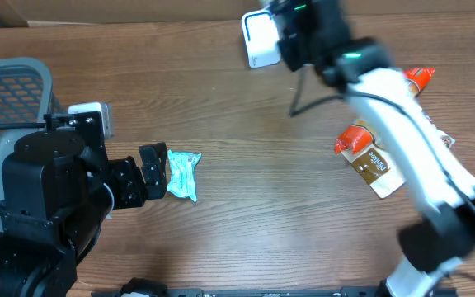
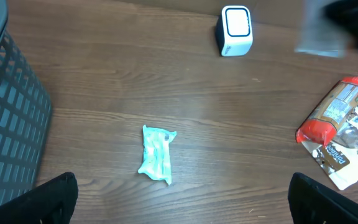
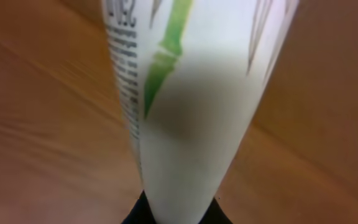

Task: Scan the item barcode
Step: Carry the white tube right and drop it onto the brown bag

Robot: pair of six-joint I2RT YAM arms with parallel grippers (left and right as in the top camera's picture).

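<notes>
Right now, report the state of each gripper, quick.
Left gripper: open, holding nothing.
Right gripper: shut on the white bamboo-print package.

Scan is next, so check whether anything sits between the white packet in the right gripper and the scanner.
Nothing visible does. The right gripper holds the white bamboo-print packet close beside the white scanner, with only bare table between them.

Even, warm light — soft shadows on table (image 1: pixel 246 239). Right arm (image 1: pixel 402 124) motion-blurred overhead; white pouch (image 3: pixel 191 124) out of focus at right wrist.
</notes>
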